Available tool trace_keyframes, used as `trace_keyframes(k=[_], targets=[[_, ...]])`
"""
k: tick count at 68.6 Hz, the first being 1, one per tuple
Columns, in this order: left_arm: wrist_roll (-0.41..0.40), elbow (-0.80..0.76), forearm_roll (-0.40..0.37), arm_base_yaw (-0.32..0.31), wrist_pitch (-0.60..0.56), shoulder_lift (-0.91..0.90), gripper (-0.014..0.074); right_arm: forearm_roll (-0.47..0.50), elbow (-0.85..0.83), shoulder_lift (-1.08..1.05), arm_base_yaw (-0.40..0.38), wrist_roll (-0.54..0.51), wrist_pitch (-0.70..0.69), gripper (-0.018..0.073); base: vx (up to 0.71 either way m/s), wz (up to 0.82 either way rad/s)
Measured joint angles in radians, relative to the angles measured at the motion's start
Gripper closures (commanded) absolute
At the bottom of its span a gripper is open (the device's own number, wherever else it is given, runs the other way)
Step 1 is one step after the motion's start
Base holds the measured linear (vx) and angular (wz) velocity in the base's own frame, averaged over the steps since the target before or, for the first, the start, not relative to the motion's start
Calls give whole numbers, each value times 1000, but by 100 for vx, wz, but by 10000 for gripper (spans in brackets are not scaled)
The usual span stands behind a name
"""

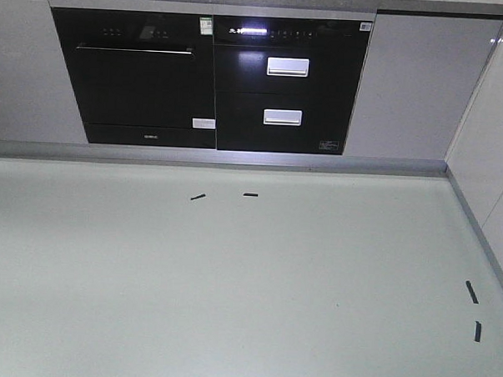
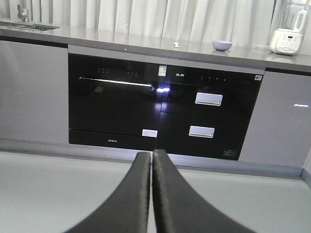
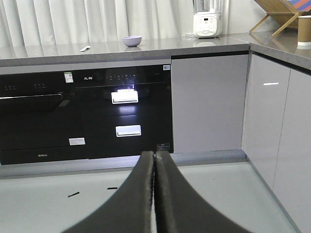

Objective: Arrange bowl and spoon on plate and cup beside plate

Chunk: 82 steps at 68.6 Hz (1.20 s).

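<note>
Since bowl, spoon and cup sat scattered along the counter (no plate visible), nothing was arranged; left gripper and right gripper were closed, empty.

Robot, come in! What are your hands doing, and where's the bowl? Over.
Left gripper and right gripper shut, empty. Bowl and spoon on the counter, cup on side counter. Plate not in view. Only black marks on floor.

bowl: smooth plain plastic | cup: brown paper | oven fronts: glossy dark glass | cabinet doors: glossy, reflective | counter: glossy grey | floor: smooth matt | curtains: cloth | rack: wood
</note>
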Motion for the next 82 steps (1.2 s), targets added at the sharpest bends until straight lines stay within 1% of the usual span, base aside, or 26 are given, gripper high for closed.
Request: trace_keyframes(k=[82], targets=[[0,0,0,0,0,0,602,0,0,0,0,-1,0,561,0,0]])
